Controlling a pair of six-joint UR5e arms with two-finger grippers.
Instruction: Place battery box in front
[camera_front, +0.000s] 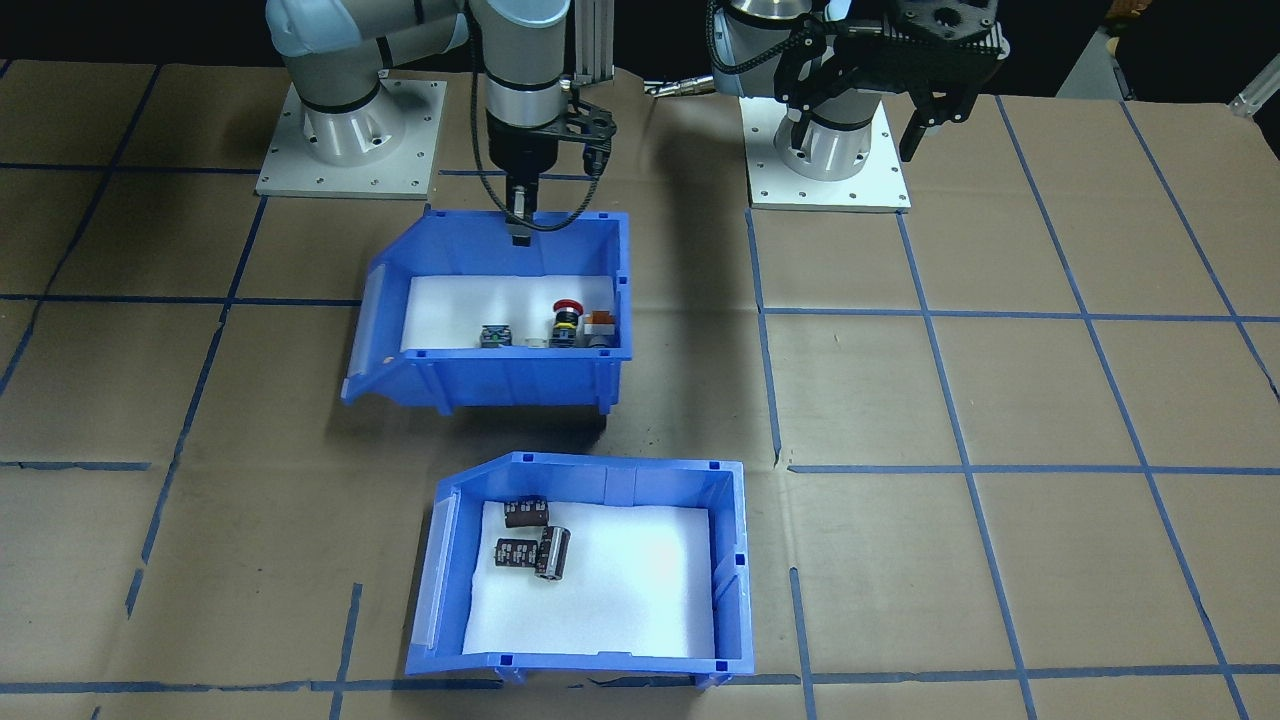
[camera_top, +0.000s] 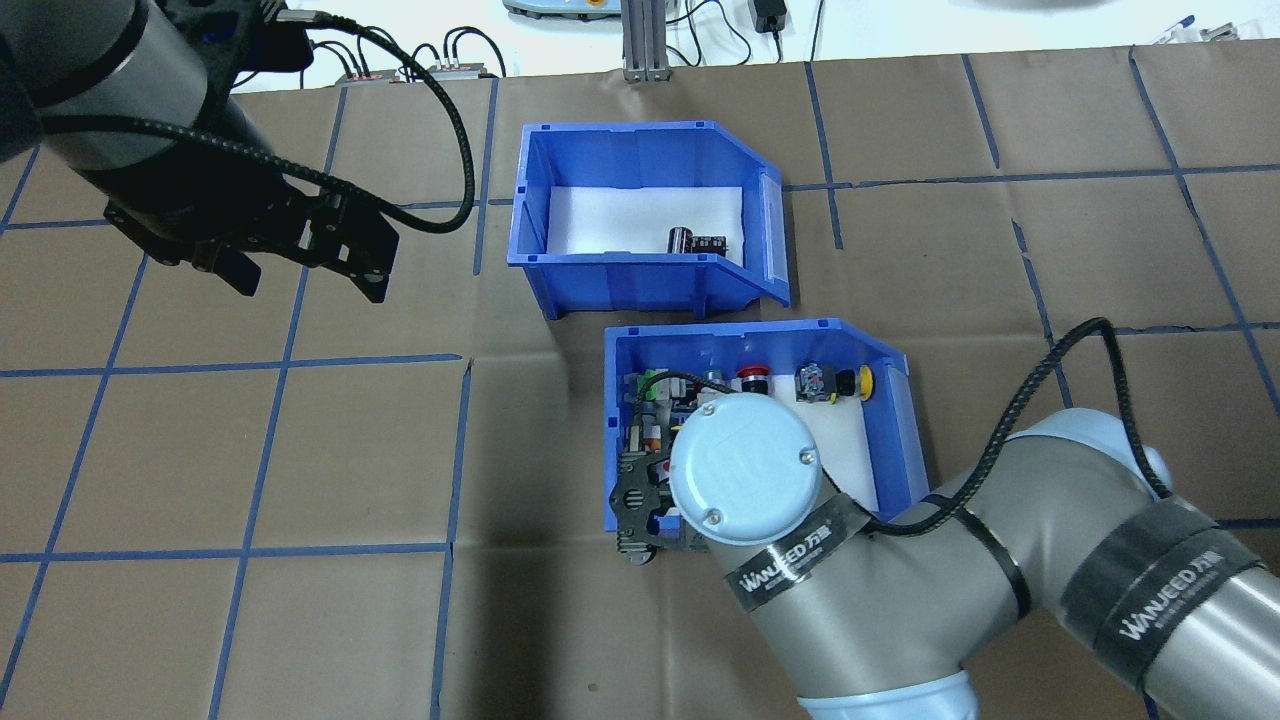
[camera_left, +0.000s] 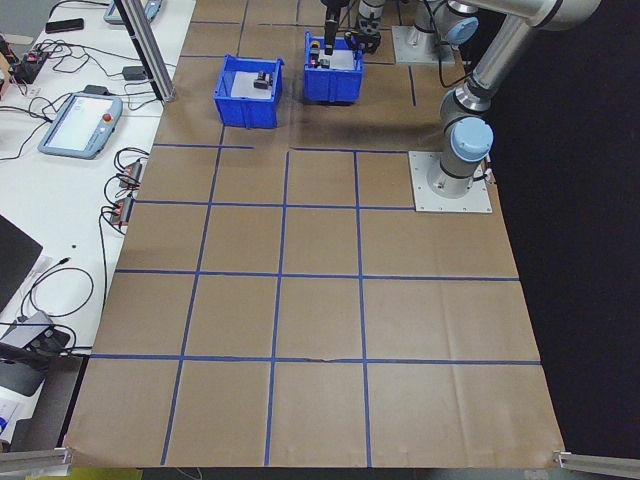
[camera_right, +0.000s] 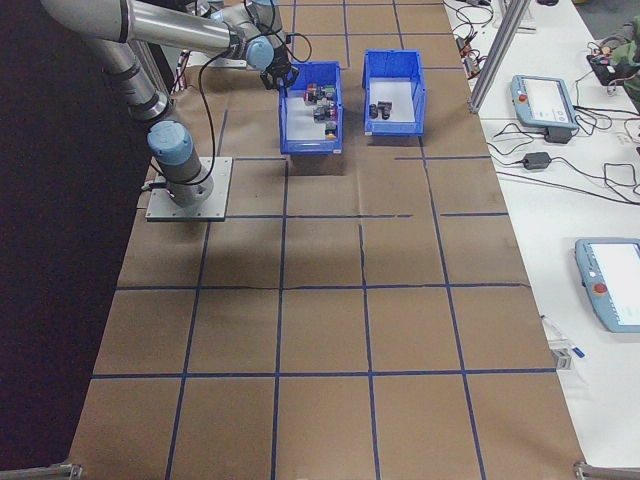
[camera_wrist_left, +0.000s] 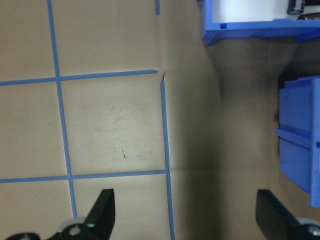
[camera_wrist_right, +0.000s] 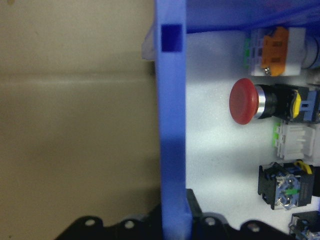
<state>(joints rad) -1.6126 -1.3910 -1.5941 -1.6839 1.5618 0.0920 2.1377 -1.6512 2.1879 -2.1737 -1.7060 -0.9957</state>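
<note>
The battery box (camera_front: 590, 570), a blue plastic bin lined with white foam, sits on the brown paper-covered table (camera_front: 1000, 400) at the operators' side, holding 3 small dark cylindrical parts (camera_front: 532, 540) near its sloped open end. Just behind it, nearer the robot bases, is a second blue plastic bin (camera_front: 500, 310) of coloured push buttons and switches, among them a red mushroom button (camera_wrist_right: 245, 101). The right gripper (camera_front: 518, 228) pinches that bin's rear wall, 1 finger inside and 1 outside; the bin looks slightly lifted, judging by the shadow beneath it, though this is hard to confirm. The left gripper (camera_top: 300, 275) hangs above bare table, well apart from both bins, its black fingers (camera_wrist_left: 102, 212) spread wide and holding nothing.
</note>
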